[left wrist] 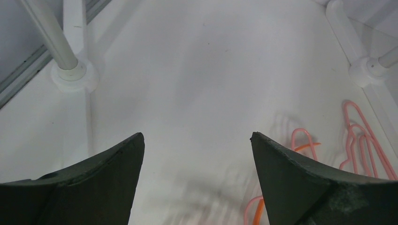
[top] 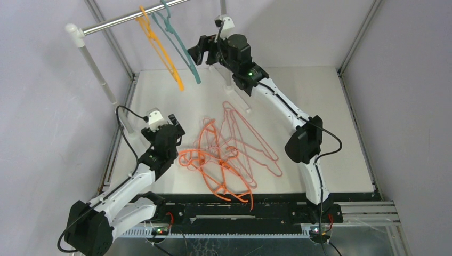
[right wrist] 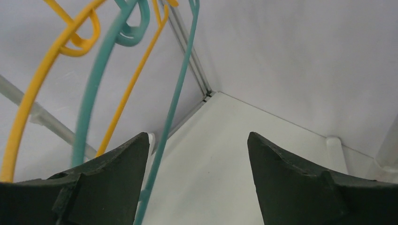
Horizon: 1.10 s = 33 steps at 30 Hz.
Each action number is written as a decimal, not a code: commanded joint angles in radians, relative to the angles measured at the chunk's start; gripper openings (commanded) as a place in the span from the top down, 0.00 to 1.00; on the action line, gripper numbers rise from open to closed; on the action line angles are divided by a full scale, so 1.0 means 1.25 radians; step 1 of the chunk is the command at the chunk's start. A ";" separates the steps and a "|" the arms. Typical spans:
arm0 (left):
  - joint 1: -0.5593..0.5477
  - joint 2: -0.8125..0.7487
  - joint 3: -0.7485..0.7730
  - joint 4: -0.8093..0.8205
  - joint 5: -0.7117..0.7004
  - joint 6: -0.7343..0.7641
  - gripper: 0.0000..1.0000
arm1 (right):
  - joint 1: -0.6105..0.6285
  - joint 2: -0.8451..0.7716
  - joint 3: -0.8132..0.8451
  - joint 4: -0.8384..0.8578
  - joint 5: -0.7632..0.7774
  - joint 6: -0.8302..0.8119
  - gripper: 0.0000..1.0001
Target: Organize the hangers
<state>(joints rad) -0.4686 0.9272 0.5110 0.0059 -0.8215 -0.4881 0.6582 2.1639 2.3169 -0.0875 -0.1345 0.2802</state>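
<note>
hovering right tool beside teal hanger

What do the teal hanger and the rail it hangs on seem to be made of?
Teal hanger: probably plastic or coated wire; thin round rod, even matte colour. Rail: apparently metal; silvery tube with bright highlights.

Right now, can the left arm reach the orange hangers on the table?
Likely yes: the open left claw is right beside the orange hangers, with nothing in between.
</note>
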 commanded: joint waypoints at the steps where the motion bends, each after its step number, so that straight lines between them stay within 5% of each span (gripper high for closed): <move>1: -0.007 0.030 0.030 0.043 0.035 0.029 0.12 | 0.008 -0.088 -0.067 0.076 0.061 -0.029 0.15; 8: -0.078 0.012 0.132 -0.042 0.024 -0.006 0.15 | -0.050 -0.292 -0.384 0.182 0.082 -0.020 0.13; 12: -0.177 0.022 0.243 -0.097 -0.012 0.020 0.24 | -0.081 -0.383 -0.505 0.193 0.091 -0.018 0.13; 17: -0.286 0.082 0.397 -0.188 0.012 0.049 0.25 | -0.113 -0.475 -0.633 0.225 0.106 -0.018 0.12; 21: -0.364 0.136 0.478 -0.209 0.017 0.067 0.24 | -0.137 -0.510 -0.685 0.226 0.101 -0.009 0.12; 28: -0.371 0.260 0.637 -0.134 0.003 0.190 0.23 | -0.165 -0.552 -0.729 0.228 0.092 -0.002 0.12; 33: -0.342 0.386 0.790 -0.058 -0.011 0.333 0.39 | -0.188 -0.579 -0.758 0.233 0.088 0.015 0.12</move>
<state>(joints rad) -0.9276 1.3327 1.3430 -0.1886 -0.8181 -0.2516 0.4488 1.5131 1.3804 0.1574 -0.0143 0.2760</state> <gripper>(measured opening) 0.670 0.878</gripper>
